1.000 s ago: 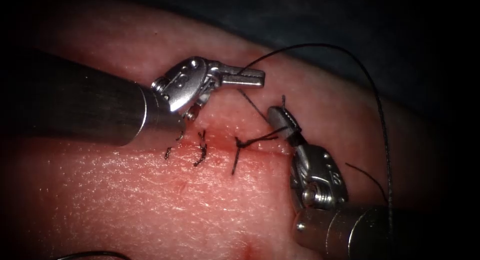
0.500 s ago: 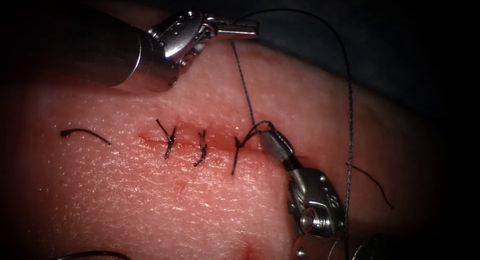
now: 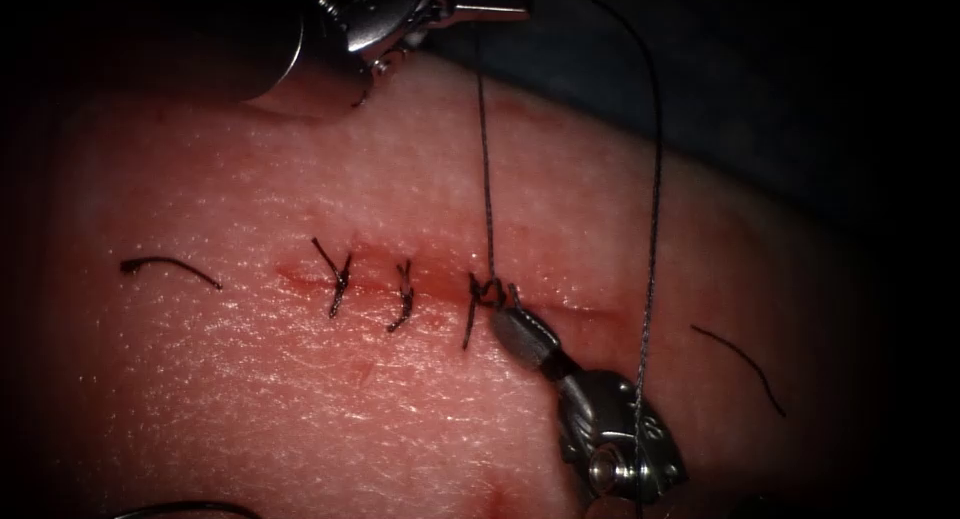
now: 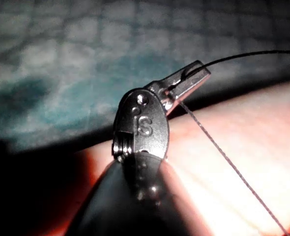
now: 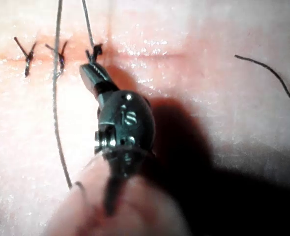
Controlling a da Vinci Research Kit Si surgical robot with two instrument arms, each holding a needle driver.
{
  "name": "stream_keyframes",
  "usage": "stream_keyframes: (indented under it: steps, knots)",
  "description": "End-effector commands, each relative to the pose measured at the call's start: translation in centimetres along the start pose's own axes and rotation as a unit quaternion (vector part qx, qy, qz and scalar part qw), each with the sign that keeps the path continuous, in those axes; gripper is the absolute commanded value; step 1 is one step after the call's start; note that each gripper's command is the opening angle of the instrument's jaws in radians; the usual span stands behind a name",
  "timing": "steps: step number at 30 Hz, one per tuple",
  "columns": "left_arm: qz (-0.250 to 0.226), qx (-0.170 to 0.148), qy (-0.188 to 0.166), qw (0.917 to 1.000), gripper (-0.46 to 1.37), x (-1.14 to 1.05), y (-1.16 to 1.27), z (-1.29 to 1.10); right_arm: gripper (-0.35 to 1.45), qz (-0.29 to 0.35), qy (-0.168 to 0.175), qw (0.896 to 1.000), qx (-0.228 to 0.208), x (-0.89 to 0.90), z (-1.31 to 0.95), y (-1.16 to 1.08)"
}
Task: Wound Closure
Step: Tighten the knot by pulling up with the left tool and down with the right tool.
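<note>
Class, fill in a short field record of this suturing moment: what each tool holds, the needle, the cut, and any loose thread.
Left tool: shut on the thread
Right tool: shut on the thread at the knot
Needle: cannot be made out
Cut: three stitches across it in the tissue
Cut ends of thread: one left of the cut, one right of it

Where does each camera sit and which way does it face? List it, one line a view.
Endoscope view: above and in front, facing the cut in the tissue; left tool, right tool.
Left wrist view: along the left shaft, at its tool shut on the thread.
Right wrist view: along the right shaft, at its tool by the knot.
Shared: thread, tissue.
</note>
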State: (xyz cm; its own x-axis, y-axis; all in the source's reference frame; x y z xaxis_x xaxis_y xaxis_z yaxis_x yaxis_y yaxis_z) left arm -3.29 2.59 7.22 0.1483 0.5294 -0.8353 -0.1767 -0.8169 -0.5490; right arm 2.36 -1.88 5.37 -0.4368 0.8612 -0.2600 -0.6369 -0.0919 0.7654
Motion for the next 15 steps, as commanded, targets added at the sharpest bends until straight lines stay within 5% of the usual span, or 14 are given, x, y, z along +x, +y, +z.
stream_keyframes:
  steps: [1,15]
  knots:
    - [0.006,0.002,-0.006,1.0000,-0.35,0.01,-0.06,0.02,-0.35,0.001,-0.007,1.000,-0.003,-0.01,0.01,-0.01]
    - [0.039,0.020,-0.027,0.9987,-0.35,-0.01,-0.44,0.28,-0.35,0.018,-0.049,0.999,-0.009,-0.25,0.03,-0.12]
